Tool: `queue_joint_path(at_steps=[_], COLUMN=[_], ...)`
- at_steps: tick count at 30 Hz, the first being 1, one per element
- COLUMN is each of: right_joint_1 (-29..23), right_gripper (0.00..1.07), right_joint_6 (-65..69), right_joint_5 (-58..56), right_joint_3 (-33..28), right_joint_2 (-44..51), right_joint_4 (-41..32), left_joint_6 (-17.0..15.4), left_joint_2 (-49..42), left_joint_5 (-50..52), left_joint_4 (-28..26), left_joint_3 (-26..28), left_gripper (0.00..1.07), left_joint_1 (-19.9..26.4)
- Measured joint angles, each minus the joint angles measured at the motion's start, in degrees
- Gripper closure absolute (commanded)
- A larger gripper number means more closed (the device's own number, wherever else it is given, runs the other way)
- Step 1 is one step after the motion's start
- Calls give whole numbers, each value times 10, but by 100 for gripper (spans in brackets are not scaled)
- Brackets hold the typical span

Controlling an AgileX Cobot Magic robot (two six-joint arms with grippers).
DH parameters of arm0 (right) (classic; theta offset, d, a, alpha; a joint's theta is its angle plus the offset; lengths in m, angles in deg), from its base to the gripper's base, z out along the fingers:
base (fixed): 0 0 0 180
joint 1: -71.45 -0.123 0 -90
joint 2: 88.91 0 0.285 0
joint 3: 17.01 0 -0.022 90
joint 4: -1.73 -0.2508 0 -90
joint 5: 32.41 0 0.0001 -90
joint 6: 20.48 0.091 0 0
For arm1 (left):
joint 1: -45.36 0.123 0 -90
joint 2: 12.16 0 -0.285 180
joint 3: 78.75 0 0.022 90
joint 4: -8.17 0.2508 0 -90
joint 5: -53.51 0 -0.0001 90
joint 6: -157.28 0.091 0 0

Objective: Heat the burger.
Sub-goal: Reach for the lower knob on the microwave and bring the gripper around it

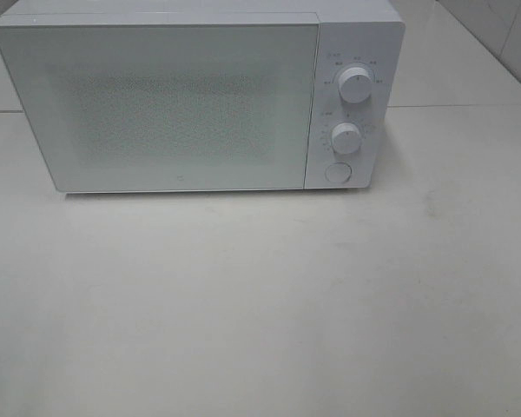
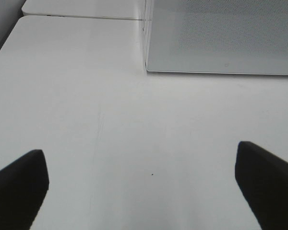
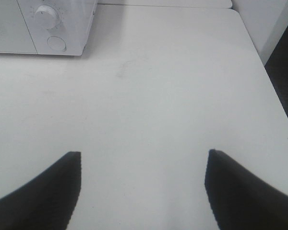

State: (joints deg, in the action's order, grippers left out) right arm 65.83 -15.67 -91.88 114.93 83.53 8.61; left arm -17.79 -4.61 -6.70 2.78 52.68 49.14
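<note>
Counts: 1 microwave [image 1: 200, 95], its 1 door [image 1: 113, 130] shut. Its control strip carries an upper knob [image 1: 355, 84], a lower knob [image 1: 346, 137] and 1 round button [image 1: 338, 172], stacked in that order. 2 grippers, 2 fingers each. Burger: in none of the three views, can't tell where it is (the door panel is frosted and nothing reads through it).

Left gripper [image 2: 139, 149]: jaws wide apart, holding nothing, over bare bench [image 2: 62, 96]. The door-side corner of the microwave sits ahead of it, well beyond the fingertips. A tiny dark speck [image 2: 152, 174] lies on the bench between the fingers.

Right gripper [image 3: 143, 153]: jaws apart, holding nothing, over the bench. The knob-side corner of the microwave is ahead and off toward the left arm's side, well apart. The bench edge runs on its outer side, with dark floor [image 3: 285, 86] past it.

Materials: the microwave is a white, glossy box with rounded corners. The door is a flat pale panel with a fine dotted mesh. The knobs are white, round and raised; the button is a low disc. The bench is matte white and smooth with faint scuffs. The fingers [image 2: 19, 187] are matte black and taper to wedge tips.
</note>
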Motion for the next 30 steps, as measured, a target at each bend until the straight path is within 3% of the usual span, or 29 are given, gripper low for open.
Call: queue_joint_path(at_steps=[30], right_joint_1=[0], right_gripper=[36], right_joint_6=[0], right_joint_5=[0], right_joint_3=[0], right_joint_2=[0], right_joint_4=[0], left_joint_6=[0], left_joint_2=[0], left_joint_5=[1], left_joint_4=[0], left_joint_3=[0], left_gripper=[9], left_joint_1=[0])
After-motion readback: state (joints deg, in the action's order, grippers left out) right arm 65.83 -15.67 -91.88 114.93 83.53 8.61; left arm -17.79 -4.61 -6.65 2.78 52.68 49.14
